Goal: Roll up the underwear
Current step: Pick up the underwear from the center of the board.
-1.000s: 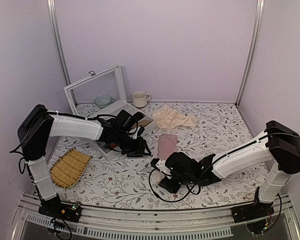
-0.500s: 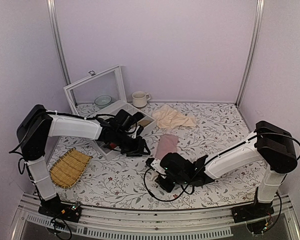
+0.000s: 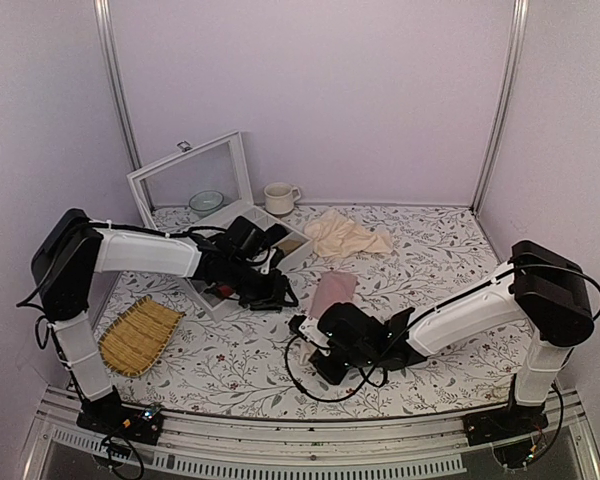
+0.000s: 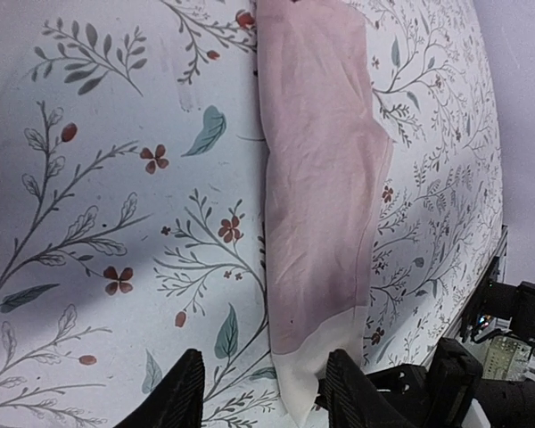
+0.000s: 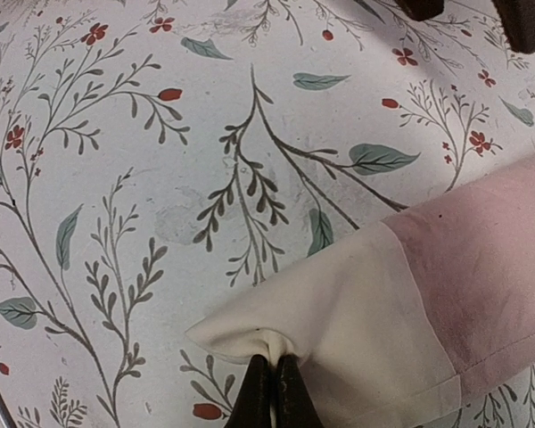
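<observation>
the underwear (image 5: 481,259) is being pinched at its cream waistband (image 5: 339,312) corner by the right claw (image 5: 274,385), its fingers clamping together on the cloth. outward, it is lying as a long folded strip mid-table (image 3: 460,250), with the left claw (image 4: 263,392) hanging apart to its left. it is looking light, soft and floppy; the thicker band is seeming the surest hold.

A lab test booth: plain lilac walls (image 3: 310,90), metal frame posts (image 3: 115,90), two robot arms (image 3: 145,252) bolted to a rail (image 3: 310,432).

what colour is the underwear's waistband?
Cream-white waistband on dusty-pink underwear; clearest in the right wrist view, where the right gripper pinches it.
</observation>
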Available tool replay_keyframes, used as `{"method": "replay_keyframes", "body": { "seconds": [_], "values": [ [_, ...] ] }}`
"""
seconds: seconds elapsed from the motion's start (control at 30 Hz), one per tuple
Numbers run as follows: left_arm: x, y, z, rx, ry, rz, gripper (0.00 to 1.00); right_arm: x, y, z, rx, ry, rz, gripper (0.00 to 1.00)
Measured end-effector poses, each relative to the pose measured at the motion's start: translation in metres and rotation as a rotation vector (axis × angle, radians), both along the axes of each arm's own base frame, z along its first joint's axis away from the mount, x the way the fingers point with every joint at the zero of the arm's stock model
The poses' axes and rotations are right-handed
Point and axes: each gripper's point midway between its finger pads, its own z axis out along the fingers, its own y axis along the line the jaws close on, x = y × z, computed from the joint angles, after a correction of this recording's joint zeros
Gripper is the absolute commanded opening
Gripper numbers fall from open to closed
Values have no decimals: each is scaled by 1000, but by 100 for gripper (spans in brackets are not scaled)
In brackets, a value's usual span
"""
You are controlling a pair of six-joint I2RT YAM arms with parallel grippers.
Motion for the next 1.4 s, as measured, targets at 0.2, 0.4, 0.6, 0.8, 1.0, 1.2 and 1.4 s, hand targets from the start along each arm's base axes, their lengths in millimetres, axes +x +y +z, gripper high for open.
{"method": "replay_keyframes", "body": {
  "seconds": [0.2, 0.4, 0.6, 0.8, 1.0, 1.2, 1.4],
  "values": [
    [3, 2, 11, -17, -16, 8, 46, -8, -1, 2, 39, 145, 24, 0],
    [1, 2, 12, -26, -10, -5, 46, -5, -9, 10, 92, 290, 13, 0],
    [-5, 3, 6, -23, 6, -24, 45, -3, -12, 17, 157, 418, 14, 0],
    [-15, 4, 0, -29, 26, -61, 44, -2, -13, 25, 216, 524, 21, 0],
    [-20, 2, -1, -33, 25, -89, 44, 3, -16, 35, 275, 602, 26, 0],
    [-22, 1, 0, -39, 28, -102, 44, 12, -12, 52, 337, 641, 39, 0],
    [-23, 0, 0, -40, 27, -108, 44, 16, -9, 61, 363, 647, 54, 0]
  ]
}}
